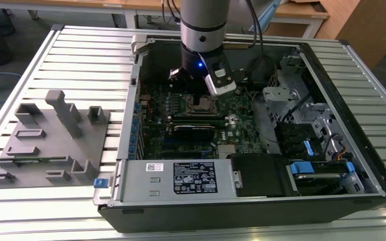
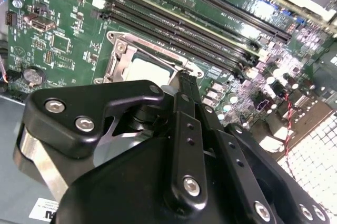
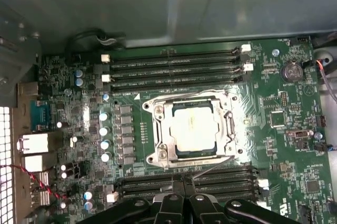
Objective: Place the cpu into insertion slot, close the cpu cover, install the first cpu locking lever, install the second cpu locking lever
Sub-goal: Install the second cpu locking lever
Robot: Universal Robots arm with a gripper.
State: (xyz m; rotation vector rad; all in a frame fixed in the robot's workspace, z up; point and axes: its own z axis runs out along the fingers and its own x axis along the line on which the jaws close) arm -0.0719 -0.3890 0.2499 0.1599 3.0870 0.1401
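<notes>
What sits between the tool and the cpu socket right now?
In the first wrist view, a bank of long black memory slots lies between the tool and the square silvery metal cpu cover framing the dull silver cpu.

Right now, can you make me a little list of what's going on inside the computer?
place: open computer case on a slatted table
cpu: lying in its socket on the green motherboard
cpu cover: closed down around the cpu
claw: shut, empty, tips beside the socket's edge
memory slots: long black rows on both sides of the socket
</notes>
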